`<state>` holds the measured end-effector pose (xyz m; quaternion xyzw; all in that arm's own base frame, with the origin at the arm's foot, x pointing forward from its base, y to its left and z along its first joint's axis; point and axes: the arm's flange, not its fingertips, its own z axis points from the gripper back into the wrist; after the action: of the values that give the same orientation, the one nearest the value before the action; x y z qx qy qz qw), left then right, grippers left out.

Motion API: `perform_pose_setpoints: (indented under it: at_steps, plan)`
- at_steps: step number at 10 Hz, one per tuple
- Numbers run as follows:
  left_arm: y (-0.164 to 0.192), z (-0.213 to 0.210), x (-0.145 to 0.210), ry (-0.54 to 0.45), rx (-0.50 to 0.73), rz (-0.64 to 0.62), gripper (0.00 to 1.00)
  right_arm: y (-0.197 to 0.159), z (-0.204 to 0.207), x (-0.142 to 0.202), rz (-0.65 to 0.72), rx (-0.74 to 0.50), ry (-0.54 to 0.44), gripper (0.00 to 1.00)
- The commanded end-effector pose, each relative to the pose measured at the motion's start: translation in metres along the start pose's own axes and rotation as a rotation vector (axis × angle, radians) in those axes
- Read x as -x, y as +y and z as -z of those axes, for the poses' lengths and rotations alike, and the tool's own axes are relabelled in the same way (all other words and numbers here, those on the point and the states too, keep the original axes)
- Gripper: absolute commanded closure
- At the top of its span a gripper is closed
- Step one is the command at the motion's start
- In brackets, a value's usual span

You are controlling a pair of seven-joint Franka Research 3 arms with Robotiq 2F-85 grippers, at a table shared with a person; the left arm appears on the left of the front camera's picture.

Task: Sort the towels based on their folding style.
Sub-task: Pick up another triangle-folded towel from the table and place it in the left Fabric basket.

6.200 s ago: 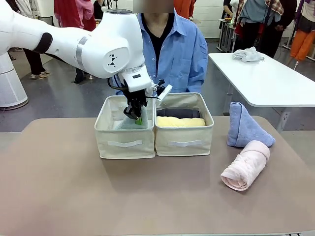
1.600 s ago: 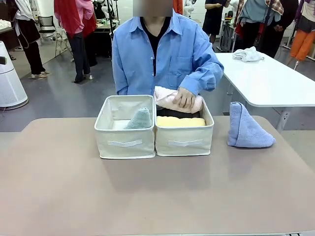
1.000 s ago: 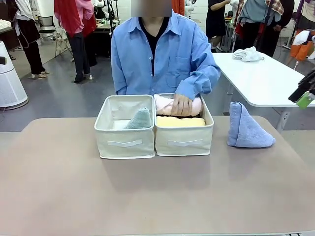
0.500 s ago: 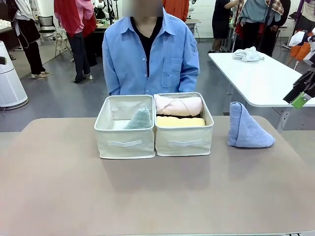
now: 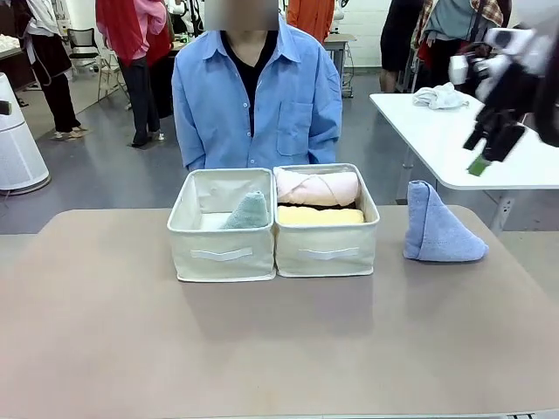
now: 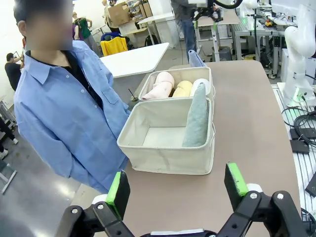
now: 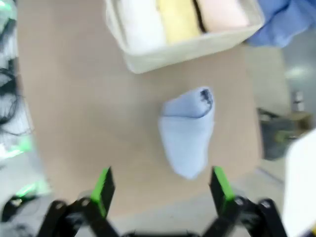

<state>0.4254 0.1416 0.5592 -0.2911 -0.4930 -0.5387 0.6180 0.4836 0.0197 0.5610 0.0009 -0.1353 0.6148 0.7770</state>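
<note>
Coming in from the right edge, the right gripper [image 5: 485, 153] is now hanging high above the blue triangle towel [image 5: 434, 229], where half a second ago it was only just entering. Its own wrist view is showing the jaws spread wide and empty, with that towel [image 7: 187, 128] lying between the fingers' lines on the bare table [image 5: 262, 349], well apart from both boxes. The person [image 5: 255, 96] is standing back with hands withdrawn, having a moment ago been pressing the pink roll [image 5: 316, 186] into the right-hand box [image 5: 327, 253]. It is now resting there behind the yellow roll [image 5: 320, 215], with the white roll [image 6: 200, 86] alongside. The pale green triangle [image 5: 247, 211] is leaning in the left-hand box [image 5: 223, 253], and the left gripper [image 6: 177, 181] is hovering back from that box, fingers wide and holding nothing. Judging from this, the rolls are looking sorted and the blue triangle is remaining as the last piece, so the right arm is probably lining up to descend on it and carry it across to the left-hand box.
</note>
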Motion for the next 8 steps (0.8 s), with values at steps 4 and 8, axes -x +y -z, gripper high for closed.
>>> perform_pose_setpoints:
  at_steps: [4, 8]
  plan:
    - [-0.001, -0.001, -0.001, -0.017, -0.004, 0.01, 0.0, -0.059, 0.072, -0.009, -0.064, -0.146, 0.148, 0.0]
    - [-0.001, -0.001, -0.001, -0.017, -0.004, 0.01, 0.0, -0.052, 0.089, -0.006, -0.064, -0.121, 0.141, 0.0]
